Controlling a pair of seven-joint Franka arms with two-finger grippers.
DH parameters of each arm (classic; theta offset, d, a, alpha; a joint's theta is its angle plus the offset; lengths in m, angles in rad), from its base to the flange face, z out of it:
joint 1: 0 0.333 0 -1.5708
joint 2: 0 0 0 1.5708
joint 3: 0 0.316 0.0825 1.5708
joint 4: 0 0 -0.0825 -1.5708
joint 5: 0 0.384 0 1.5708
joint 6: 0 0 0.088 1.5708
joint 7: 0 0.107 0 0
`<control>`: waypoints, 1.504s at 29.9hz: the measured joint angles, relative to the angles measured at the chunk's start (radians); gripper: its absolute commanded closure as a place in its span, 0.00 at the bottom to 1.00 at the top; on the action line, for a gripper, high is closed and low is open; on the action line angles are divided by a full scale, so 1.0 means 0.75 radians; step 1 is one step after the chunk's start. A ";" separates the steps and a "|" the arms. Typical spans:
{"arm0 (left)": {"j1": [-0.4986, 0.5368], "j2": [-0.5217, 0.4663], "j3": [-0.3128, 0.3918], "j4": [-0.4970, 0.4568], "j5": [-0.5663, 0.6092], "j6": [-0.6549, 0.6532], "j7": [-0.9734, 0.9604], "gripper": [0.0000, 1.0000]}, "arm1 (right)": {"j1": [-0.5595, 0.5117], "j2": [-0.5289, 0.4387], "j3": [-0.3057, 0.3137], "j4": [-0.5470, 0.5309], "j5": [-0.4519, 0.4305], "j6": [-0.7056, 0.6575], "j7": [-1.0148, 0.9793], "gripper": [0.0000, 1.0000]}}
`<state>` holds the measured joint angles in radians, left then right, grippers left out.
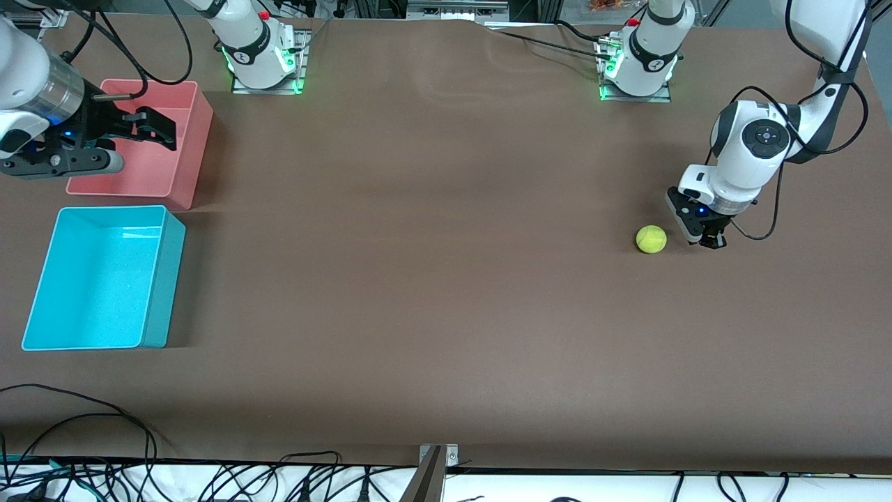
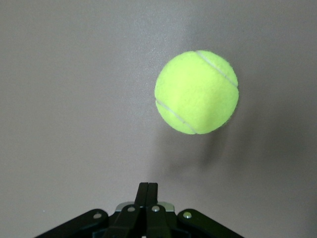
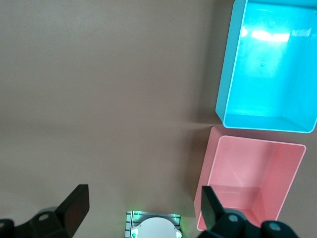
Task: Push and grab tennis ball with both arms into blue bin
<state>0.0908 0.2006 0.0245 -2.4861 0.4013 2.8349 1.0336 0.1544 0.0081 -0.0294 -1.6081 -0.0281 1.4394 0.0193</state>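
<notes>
Upper left of my front view: pink bin (image 1: 182,139), open-topped, on the brown table (image 1: 432,279). Bottom edge: tangled black cables (image 1: 209,481) on a white strip, below the table's edge.

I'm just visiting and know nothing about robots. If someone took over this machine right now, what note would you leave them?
Left gripper: shut, low at the table, beside the tennis ball at the left arm's end; a small gap shows between them.
Right gripper: open, holding nothing, over the pink bin; that arm waits.
Blue bin: empty, at the right arm's end, nearer the front camera than the pink bin.
Done: nothing in the bin yet.
Left: push the ball across the table, grab it, drop it in the blue bin.
</notes>
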 measured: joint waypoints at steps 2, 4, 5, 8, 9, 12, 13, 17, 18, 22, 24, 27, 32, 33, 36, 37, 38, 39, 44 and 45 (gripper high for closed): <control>0.000 0.000 0.000 0.000 0.000 0.000 0.000 1.00 | -0.001 0.000 -0.001 0.000 0.000 0.000 -0.001 0.00; 0.000 0.000 0.000 0.000 0.000 0.000 0.000 1.00 | -0.001 0.000 -0.001 0.000 0.000 0.000 -0.002 0.00; 0.000 0.000 0.000 0.000 0.000 0.000 0.000 1.00 | 0.000 0.000 -0.001 0.000 0.000 0.000 -0.002 0.00; 0.000 0.000 0.000 0.000 0.000 0.000 0.000 1.00 | 0.002 0.000 -0.001 0.000 0.000 0.000 -0.002 0.00; 0.000 0.000 0.000 0.000 0.000 0.000 0.000 1.00 | 0.003 0.000 0.000 0.000 0.000 0.000 -0.002 0.00; 0.000 0.001 0.000 0.000 -0.001 0.000 0.000 1.00 | 0.005 0.000 0.003 0.000 0.000 0.000 -0.002 0.00; 0.000 0.001 0.000 0.000 -0.001 0.000 0.000 1.00 | 0.006 0.000 0.004 0.000 0.000 0.000 -0.001 0.00; -0.002 0.003 0.000 0.000 -0.011 0.000 0.000 1.00 | 0.007 0.000 0.006 0.000 0.000 0.000 -0.001 0.00; -0.003 0.003 0.000 0.000 -0.012 0.000 0.000 1.00 | 0.007 0.000 0.006 0.000 0.000 0.000 -0.001 0.00; -0.007 0.003 -0.001 0.000 -0.014 0.000 0.000 1.00 | 0.007 0.000 0.006 0.000 0.000 0.000 -0.001 0.00; -0.008 0.004 -0.001 0.000 -0.015 0.000 0.000 1.00 | 0.007 0.000 0.006 0.000 0.000 0.000 -0.001 0.00; -0.009 0.004 -0.001 0.000 -0.015 0.000 0.000 1.00 | 0.007 0.000 0.006 0.000 0.000 0.000 -0.001 0.00; -0.009 0.004 -0.001 0.000 -0.015 0.000 0.000 1.00 | 0.007 0.000 0.006 0.000 0.000 0.000 -0.001 0.00; -0.009 0.004 -0.001 0.000 -0.015 0.000 0.000 1.00 | 0.007 0.000 0.006 0.000 0.000 0.000 -0.001 0.00; -0.009 0.004 -0.001 0.000 -0.015 0.000 0.000 1.00 | 0.007 0.000 0.006 0.000 0.000 0.000 -0.001 0.00; -0.009 0.004 -0.001 0.000 -0.015 0.000 0.000 1.00 | 0.007 0.000 0.005 0.000 0.000 0.000 -0.001 0.00; -0.009 0.004 -0.001 0.000 -0.015 0.000 0.000 1.00 | 0.007 0.000 0.005 0.000 0.000 0.000 -0.001 0.00; -0.009 0.004 -0.001 0.000 -0.015 0.000 0.000 1.00 | 0.007 0.000 0.005 0.000 0.000 0.000 -0.001 0.00; -0.009 0.008 -0.001 0.000 -0.027 0.000 0.000 1.00 | 0.007 0.000 0.005 0.000 0.000 0.000 -0.001 0.00; -0.010 0.010 -0.001 0.000 -0.031 0.000 0.000 1.00 | 0.007 0.000 0.005 0.000 0.000 0.000 -0.001 0.00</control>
<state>0.0836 0.2078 0.0235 -2.4861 0.3780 2.8349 1.0336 0.1596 0.0081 -0.0256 -1.6081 -0.0281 1.4393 0.0186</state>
